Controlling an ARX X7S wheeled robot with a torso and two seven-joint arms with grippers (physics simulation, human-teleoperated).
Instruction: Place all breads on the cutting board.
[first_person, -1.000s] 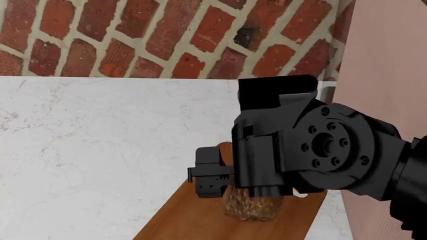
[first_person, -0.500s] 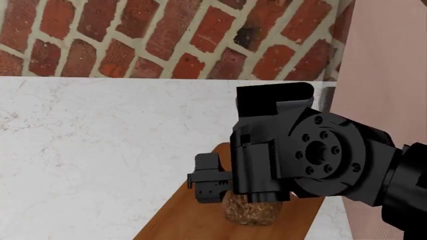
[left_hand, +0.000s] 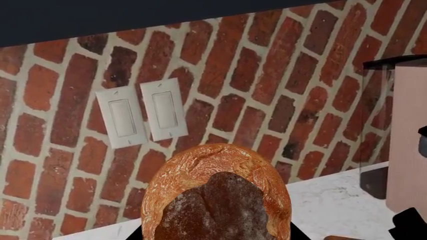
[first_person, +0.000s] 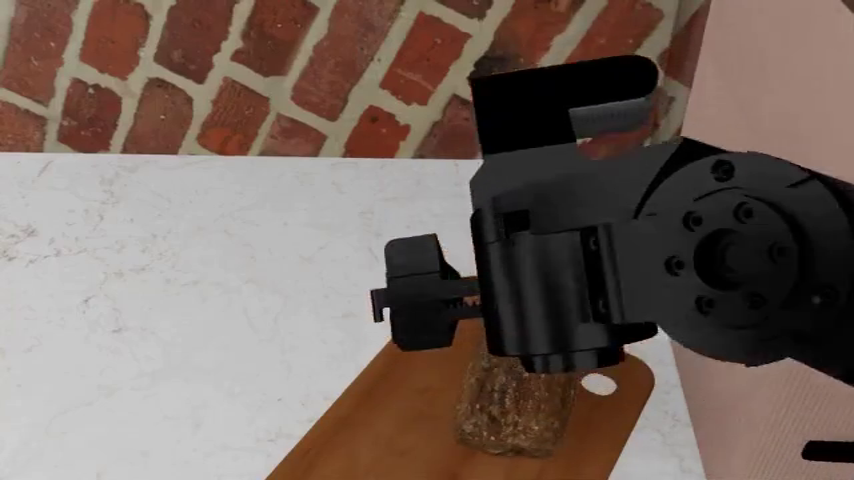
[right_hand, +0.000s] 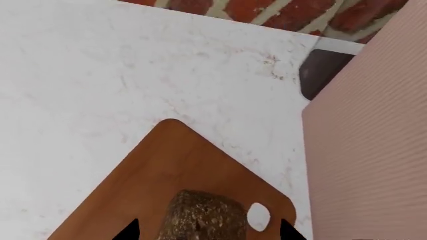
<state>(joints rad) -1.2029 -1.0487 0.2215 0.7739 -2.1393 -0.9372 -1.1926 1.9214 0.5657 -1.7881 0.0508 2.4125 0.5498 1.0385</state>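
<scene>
Left gripper is out of head view; its wrist cam shows a round golden-orange crusty bread w/ dark brown centre (left_hand: 217, 197) held right at it, against the red brick wall (left_hand: 267, 75). Dark speckled oblong loaf (first_person: 514, 405) lies on the warm-brown wooden cutting board (first_person: 387, 430), near its hole. Black right gripper (first_person: 534, 360) hangs above it, fingers parted, off the loaf.

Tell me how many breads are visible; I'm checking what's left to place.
2. A dark speckled loaf lies on the cutting board, below the right gripper. A golden-orange loaf fills the left wrist view, apparently held there. Others may be hidden.
</scene>
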